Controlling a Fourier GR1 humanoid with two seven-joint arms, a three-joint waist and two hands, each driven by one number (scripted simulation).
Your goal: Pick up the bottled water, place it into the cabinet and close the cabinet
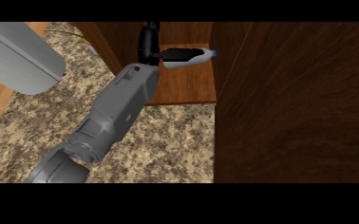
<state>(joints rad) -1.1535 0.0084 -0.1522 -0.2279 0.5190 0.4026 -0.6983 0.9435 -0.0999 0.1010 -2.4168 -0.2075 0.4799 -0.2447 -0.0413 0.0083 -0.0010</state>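
Note:
The bottled water (198,57) is a pale bottle with a blue cap, lying on its side inside the open cabinet with the cap pointing right. It is on or just above the wooden shelf (186,83); I cannot tell if it touches. My left hand (148,45) reaches in from the left on a grey forearm that comes up from the lower left. Its black fingers are curled on the bottle, one lying along the bottle's top and hiding its left part. My right hand shows nowhere.
The cabinet's dark wooden door (294,104) stands open and fills the right side. The cabinet's left wall (105,45) runs beside my wrist. A speckled stone counter (168,142) lies in front. A large grey rounded body (28,59) sits at the upper left.

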